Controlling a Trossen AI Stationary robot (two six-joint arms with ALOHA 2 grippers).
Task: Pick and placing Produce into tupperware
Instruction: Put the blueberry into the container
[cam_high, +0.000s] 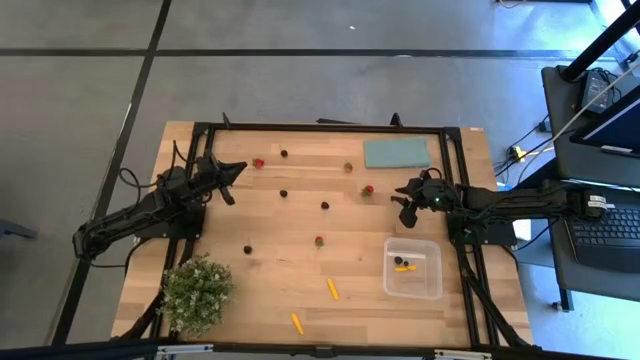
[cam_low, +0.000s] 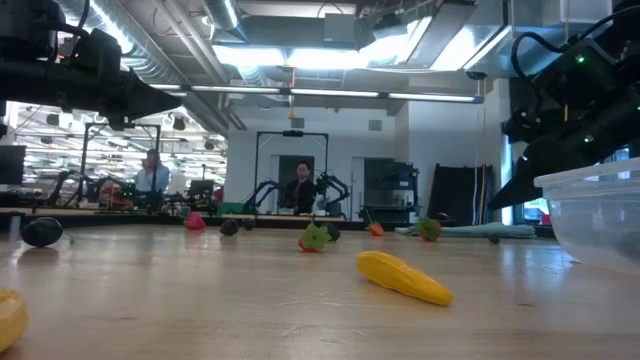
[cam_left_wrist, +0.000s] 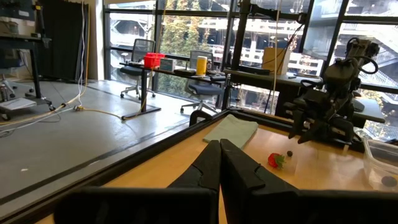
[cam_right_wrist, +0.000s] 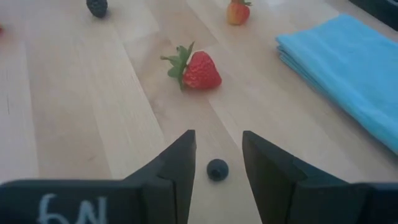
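My right gripper (cam_high: 405, 203) (cam_right_wrist: 217, 142) is open and points down at the table near its far right side. A small dark berry (cam_right_wrist: 217, 169) lies on the wood between the fingertips, touching neither. A red strawberry (cam_right_wrist: 196, 70) (cam_high: 368, 189) lies just beyond it. The clear tupperware (cam_high: 412, 268) stands nearer the table's near edge and holds an orange stick (cam_high: 405, 268) and two dark pieces (cam_high: 398, 260). My left gripper (cam_high: 235, 168) (cam_left_wrist: 219, 152) is shut and hovers over the far left of the table.
More red and dark pieces lie scattered over the table's middle (cam_high: 325, 205), and two orange sticks (cam_high: 332, 289) (cam_high: 297, 323) lie near the near edge. A folded teal cloth (cam_high: 396, 153) sits at the far right. A bushy potted plant (cam_high: 197, 292) stands at the near left corner.
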